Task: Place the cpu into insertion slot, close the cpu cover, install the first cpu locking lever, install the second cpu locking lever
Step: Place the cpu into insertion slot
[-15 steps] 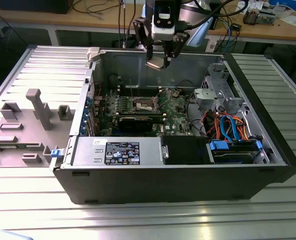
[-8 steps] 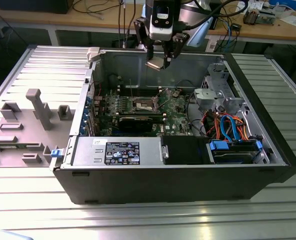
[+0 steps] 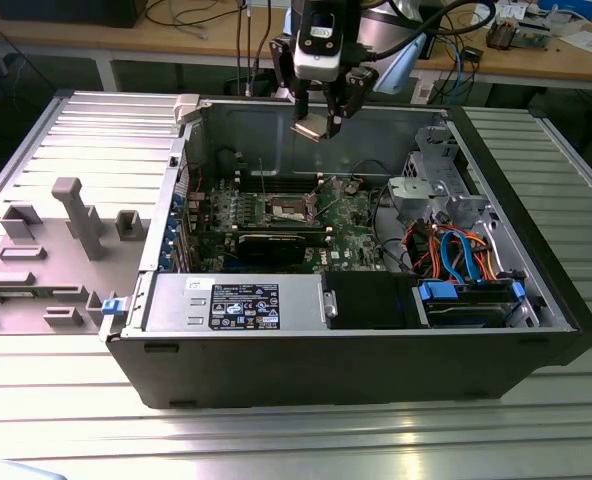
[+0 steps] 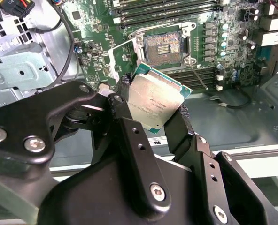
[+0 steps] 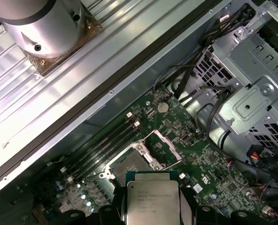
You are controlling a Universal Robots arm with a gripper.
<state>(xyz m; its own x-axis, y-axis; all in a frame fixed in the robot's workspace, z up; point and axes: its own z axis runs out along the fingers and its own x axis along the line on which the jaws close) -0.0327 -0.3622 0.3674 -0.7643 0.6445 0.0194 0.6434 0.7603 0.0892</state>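
Note:
My gripper [image 3: 321, 118] hangs above the open computer case, shut on the cpu [image 3: 311, 128], a flat silver-grey square chip with a green edge. In the second wrist view the cpu [image 4: 155, 101] [image 5: 152, 199] sits tilted between the black fingers [image 4: 126, 123]. Below it on the green motherboard lies the insertion slot [image 3: 286, 207] [image 4: 162, 46] [image 5: 127, 164], its pin field bare. The cpu cover [image 4: 122, 58] [image 5: 160, 150], a thin silver frame, stands swung open beside the slot. A thin locking lever [image 4: 196, 74] sticks out from the socket's corner, unlatched.
Long black memory slots [image 4: 167, 7] run beside the socket. A long black card [image 3: 276, 243] lies in front of it. A labelled power supply [image 3: 241, 300], a metal drive cage [image 3: 431, 185] and orange and blue cables [image 3: 456, 250] fill the case. Grey fixtures [image 3: 76, 215] stand at the exterior view's left.

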